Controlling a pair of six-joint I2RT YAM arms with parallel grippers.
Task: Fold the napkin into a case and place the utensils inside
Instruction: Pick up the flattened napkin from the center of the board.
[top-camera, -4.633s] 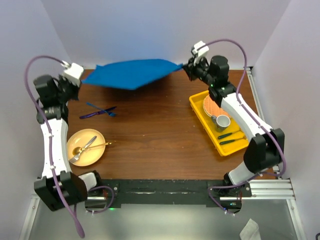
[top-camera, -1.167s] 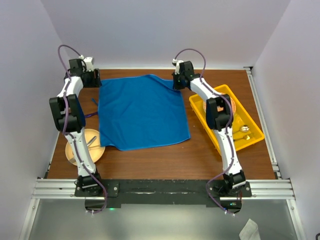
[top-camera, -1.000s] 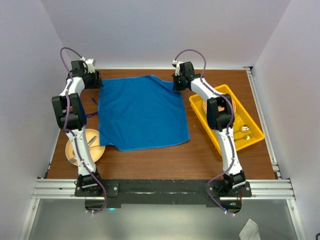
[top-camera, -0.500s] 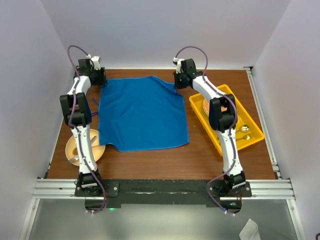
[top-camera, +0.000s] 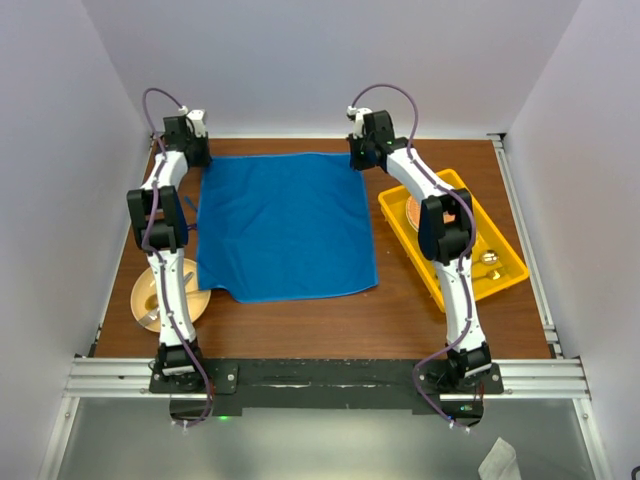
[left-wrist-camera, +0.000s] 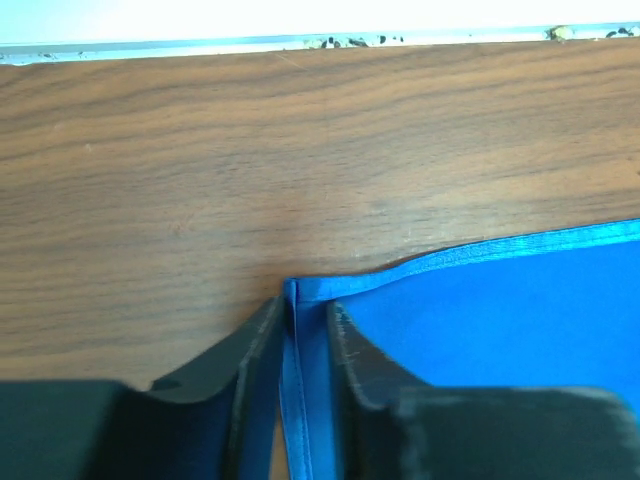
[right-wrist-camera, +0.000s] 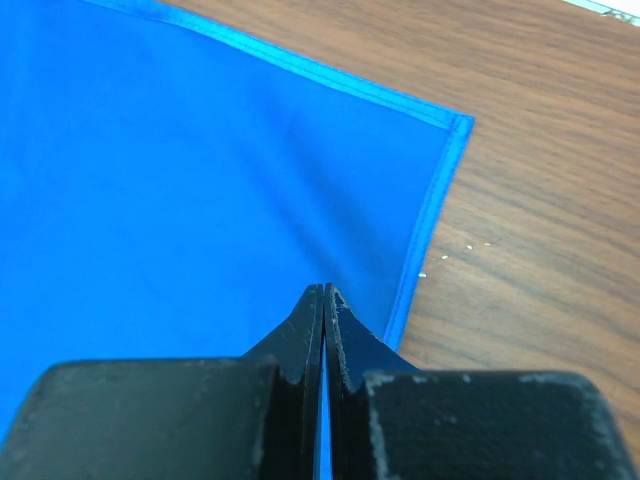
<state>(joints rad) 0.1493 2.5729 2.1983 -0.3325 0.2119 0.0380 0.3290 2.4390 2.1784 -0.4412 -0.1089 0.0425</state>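
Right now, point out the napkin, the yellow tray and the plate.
napkin (top-camera: 285, 225): top view, middle of the cloth.
yellow tray (top-camera: 410, 250): top view, left rim.
plate (top-camera: 142, 288): top view, left part.

The napkin (top-camera: 285, 225) is smooth blue cloth with a faint sheen and a stitched hem, the table (top-camera: 400, 320) is dark grained wood with a satin finish, the tray (top-camera: 488, 220) looks like glossy yellow plastic, and the right gripper (right-wrist-camera: 322, 292) has matt black, slightly rough fingers (right-wrist-camera: 285, 350)
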